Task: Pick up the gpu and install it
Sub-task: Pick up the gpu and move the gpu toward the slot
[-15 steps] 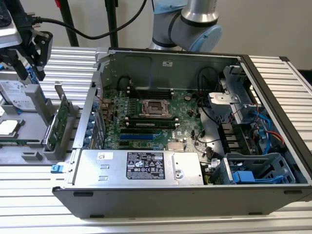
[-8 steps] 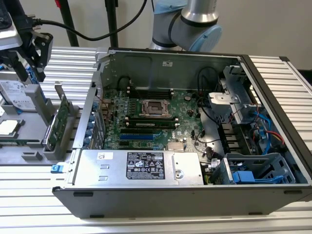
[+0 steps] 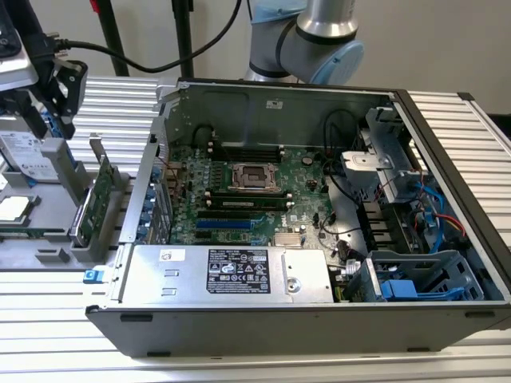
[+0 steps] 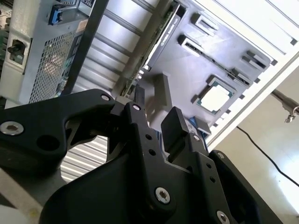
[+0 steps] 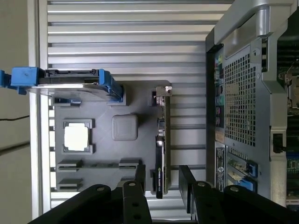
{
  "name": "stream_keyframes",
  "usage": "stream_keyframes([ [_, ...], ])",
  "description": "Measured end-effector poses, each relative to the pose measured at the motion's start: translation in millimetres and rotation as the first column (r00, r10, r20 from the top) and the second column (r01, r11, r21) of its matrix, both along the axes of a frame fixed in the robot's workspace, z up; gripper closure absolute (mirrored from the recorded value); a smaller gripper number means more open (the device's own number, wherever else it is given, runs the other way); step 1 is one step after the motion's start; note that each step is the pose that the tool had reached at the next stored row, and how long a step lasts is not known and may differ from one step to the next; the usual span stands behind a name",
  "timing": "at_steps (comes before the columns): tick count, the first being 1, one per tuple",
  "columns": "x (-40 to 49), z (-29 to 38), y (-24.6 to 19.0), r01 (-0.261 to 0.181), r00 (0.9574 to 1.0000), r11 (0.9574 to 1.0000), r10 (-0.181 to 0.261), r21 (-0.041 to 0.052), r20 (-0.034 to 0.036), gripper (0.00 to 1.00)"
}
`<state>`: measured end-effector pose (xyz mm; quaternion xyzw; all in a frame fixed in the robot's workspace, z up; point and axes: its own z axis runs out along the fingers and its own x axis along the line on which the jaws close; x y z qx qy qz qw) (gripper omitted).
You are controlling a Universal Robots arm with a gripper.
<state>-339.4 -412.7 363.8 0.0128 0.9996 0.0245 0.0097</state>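
In the grey plastic holder [image 5: 103,149] beside the open metal case [image 5: 238,93], the flat green gpu card [image 5: 162,140] stands on edge, and the black gripper [image 5: 163,175], spread wide and empty over it, might knock it askew if off-centre.

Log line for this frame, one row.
phase: pre-grasp | gripper: open, lined up over gpu, apart from it | gpu: upright in grey tray, beside case | installed: no
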Motion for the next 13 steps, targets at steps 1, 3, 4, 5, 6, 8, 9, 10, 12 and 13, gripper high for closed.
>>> stream_keyframes([
  [1, 0.0, -0.7, -0.3, 0.000, 1.0000, 1.0000, 0.000, 0.0000, -0.0001, 0.00],
  [3, -0.1, -1.8, -0.9, 0.000, 1.0000, 1.0000, 0.000, -0.0001, -0.0003, 0.00],
  [4, -0.1, -2.1, -1.1, 0.000, 1.0000, 1.0000, 0.000, -0.0001, -0.0005, 0.00],
  [5, -0.1, -2.2, -1.1, 0.000, 1.0000, 1.0000, 0.000, -0.0001, -0.0006, 0.00],
  [6, 0.0, -2.4, -1.2, 0.000, 1.0000, 1.0000, 0.000, 0.0001, -0.0002, 0.00],
  [8, 0.0, -2.4, -1.2, 0.000, 1.0000, 1.0000, 0.000, 0.0000, -0.0002, 0.00],
  [9, 0.0, -2.6, -1.2, 0.000, 1.0000, 1.0000, 0.000, 0.0000, -0.0002, 0.00],
  [10, 0.0, -2.9, -1.2, 0.000, 1.0000, 1.0000, 0.000, 0.0001, -0.0001, 0.00],
  [12, 0.0, -3.6, -1.2, 0.000, 1.0000, 1.0000, 0.000, 0.0001, -0.0001, 0.00],
  [13, 0.0, -4.0, -1.2, 0.000, 1.0000, 1.0000, 0.000, 0.0001, -0.0002, 0.00],
])
